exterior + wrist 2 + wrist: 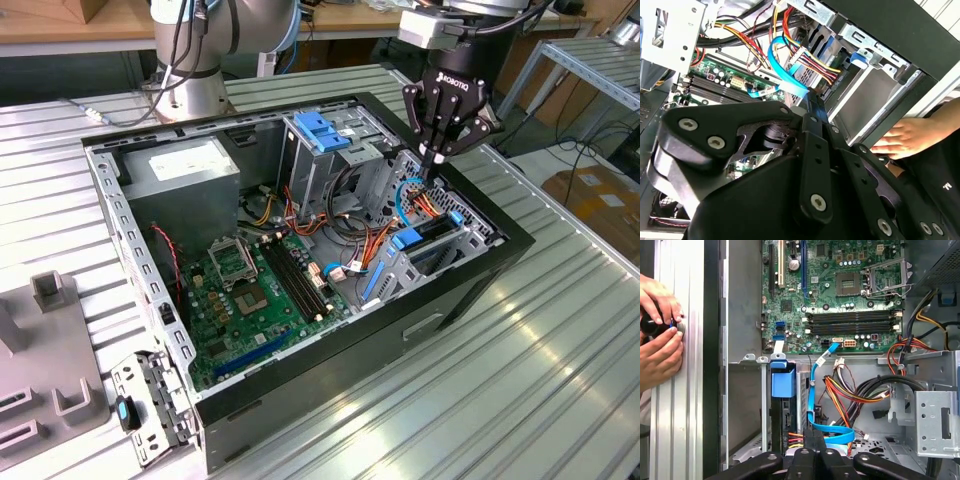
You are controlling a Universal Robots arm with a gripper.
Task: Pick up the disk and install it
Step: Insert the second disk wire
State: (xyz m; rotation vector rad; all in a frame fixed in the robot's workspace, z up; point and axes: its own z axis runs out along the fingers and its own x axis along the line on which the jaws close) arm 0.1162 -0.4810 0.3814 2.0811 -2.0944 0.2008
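The disk [432, 236] stands on edge in the drive bay at the corner of the open computer case [470, 290] on the exterior view's right, its blue carrier rail [408, 241] facing the motherboard. In the first wrist view the disk [788, 415] is a dark slab under a blue tab [783, 382]. My gripper [431, 168] hangs just above the bay's rear end, among the cables, with its fingers pressed together and nothing between them. Both wrist views show the joined fingertips, in the first [815, 434] and in the second [812, 99].
A tall grey cage with a blue handle [325, 135] and a grey box with a white sticker [185, 165] stand inside the case. Orange wires and a blue ribbon cable [812, 390] run beside my fingers. A person's hands [660, 325] rest on the table outside the case wall.
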